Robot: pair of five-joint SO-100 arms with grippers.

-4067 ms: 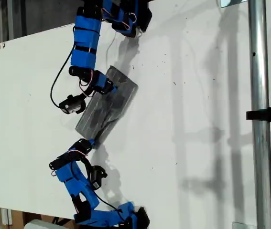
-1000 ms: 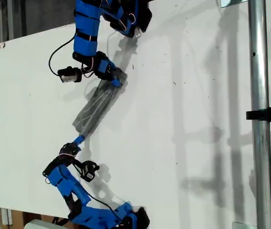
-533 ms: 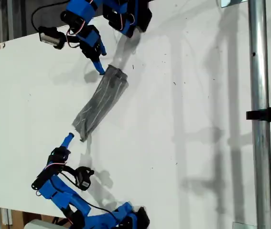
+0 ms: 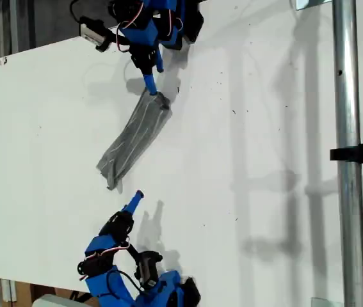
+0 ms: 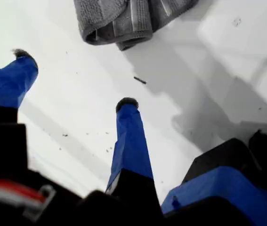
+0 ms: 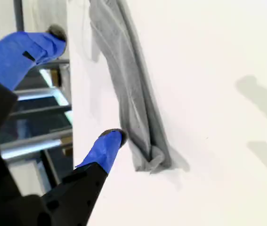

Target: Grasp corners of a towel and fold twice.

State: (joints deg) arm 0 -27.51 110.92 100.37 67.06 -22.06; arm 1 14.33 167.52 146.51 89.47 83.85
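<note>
Both tools (image 4: pixel 152 86) (image 4: pixel 136 195) now off towel (image 4: pixel 133 141).

Bright, hard light on a white tabletop, shadows everywhere

Exterior view is sharp and evenly lit; the white tabletop (image 4: pixel 264 128) carries long soft grey shadow bands down the middle, and the shiny metal pole (image 4: pixel 346 153) at its right edge catches a glare stripe. In both wrist views the blue plastic fingers (image 5: pixel 131 141) up close go soft and blurry, the white surface nearly blows out, and the grey striped towel (image 6: pixel 133 113) stays reasonably crisp.
</note>
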